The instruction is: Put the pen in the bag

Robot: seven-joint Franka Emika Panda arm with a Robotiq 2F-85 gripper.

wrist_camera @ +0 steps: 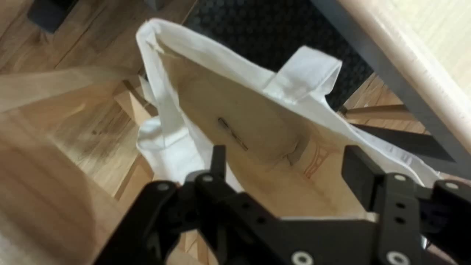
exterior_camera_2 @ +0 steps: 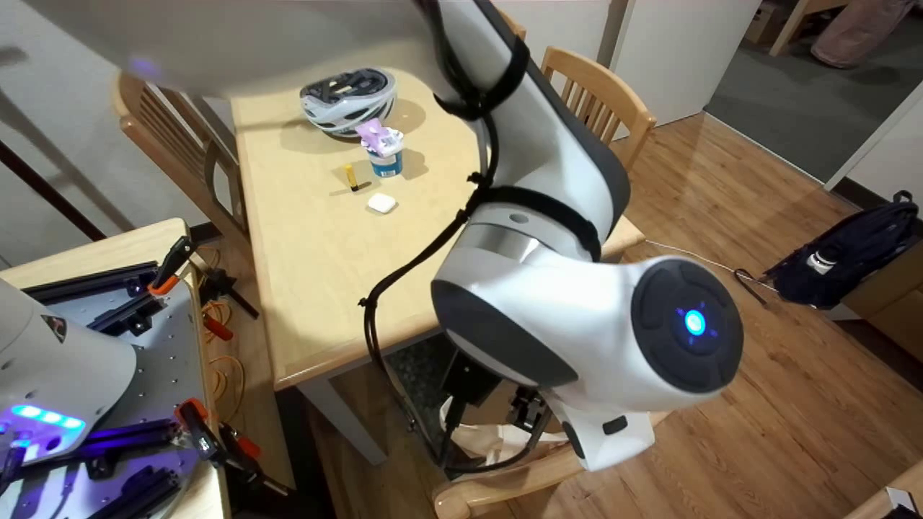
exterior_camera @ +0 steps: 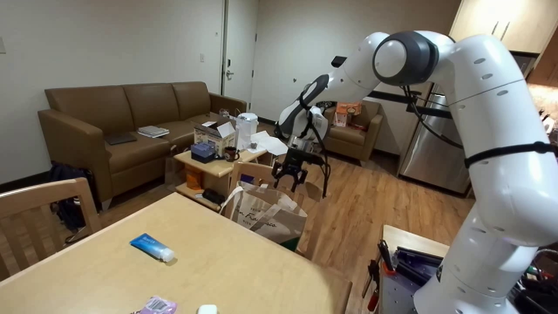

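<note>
Beside the wooden tabletop (exterior_camera: 226, 257), a cream canvas San Francisco tote bag (exterior_camera: 274, 216) gapes upward. Above it hangs the pincer (wrist_camera: 285, 158), spread wide and holding nothing. A blue squeeze tube (exterior_camera: 150, 247) lies on the tabletop; the slim pen (wrist_camera: 232, 134) lies inside the tote bag.

In the wrist view my gripper (wrist_camera: 286, 162) covers part of the bag (wrist_camera: 220, 59) and runs off the bottom edge, and the pen-like sliver (wrist_camera: 232, 133) inside is too small and dim for me to make out; the wood (wrist_camera: 40, 191) at the left is blurred and cut off. In an exterior view my arm (exterior_camera_2: 548, 288), cropped at the top, blocks much of the table (exterior_camera_2: 303, 288) and bag. In an exterior view the bottom edge slices through a purple packet (exterior_camera: 158, 305) and a white object (exterior_camera: 207, 309)
</note>
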